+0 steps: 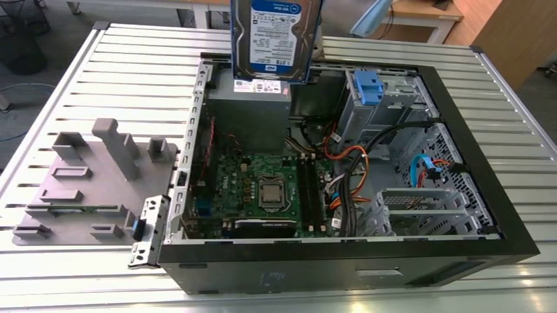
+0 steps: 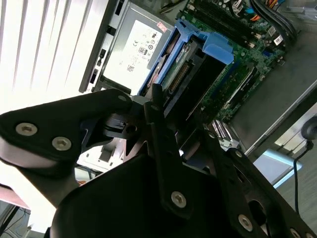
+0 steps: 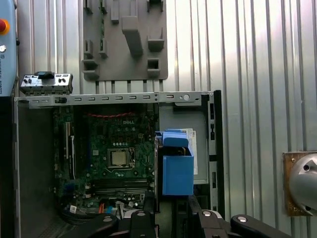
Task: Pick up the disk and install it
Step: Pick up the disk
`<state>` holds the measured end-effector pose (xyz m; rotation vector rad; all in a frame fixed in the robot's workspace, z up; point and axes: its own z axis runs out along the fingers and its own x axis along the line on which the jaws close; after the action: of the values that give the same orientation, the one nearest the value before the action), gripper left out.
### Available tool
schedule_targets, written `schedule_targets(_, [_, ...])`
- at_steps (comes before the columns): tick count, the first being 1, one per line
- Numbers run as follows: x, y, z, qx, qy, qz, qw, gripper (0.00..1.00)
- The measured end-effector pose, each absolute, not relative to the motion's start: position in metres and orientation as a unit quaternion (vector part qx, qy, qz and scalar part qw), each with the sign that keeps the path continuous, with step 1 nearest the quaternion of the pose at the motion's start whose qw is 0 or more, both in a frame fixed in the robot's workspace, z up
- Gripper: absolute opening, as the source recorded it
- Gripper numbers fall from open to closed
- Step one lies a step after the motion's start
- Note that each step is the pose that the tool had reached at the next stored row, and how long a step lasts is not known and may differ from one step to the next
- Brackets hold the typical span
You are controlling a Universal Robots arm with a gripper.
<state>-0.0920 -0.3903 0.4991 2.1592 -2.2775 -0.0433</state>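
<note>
The disk (image 1: 274, 36), a silver-grey slab with a white-and-blue label, hangs upright in the air over the back edge of the open computer case (image 1: 513, 244), above the grey power supply (image 1: 252, 98). In both wrist views it appears edge-on with its blue side rail (image 3: 177, 173) towards the camera. My gripper (image 3: 171, 210) is shut on the disk (image 2: 195, 59), one black finger (image 2: 161, 129) lying along its side. Below it lies the motherboard (image 3: 116, 158).
Inside the case, a metal drive bay with a blue latch (image 1: 366, 85) stands at the back right, and a metal cage (image 1: 426, 208) sits at the front right among cables. A grey fixture plate (image 1: 87, 176) lies on the slatted table (image 1: 113, 59) to the exterior view's left.
</note>
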Motion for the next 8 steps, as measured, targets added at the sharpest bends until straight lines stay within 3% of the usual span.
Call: schedule_targets(8, [-0.076,-0.39,0.499,0.688,-0.726,-0.014,0.002,0.35])
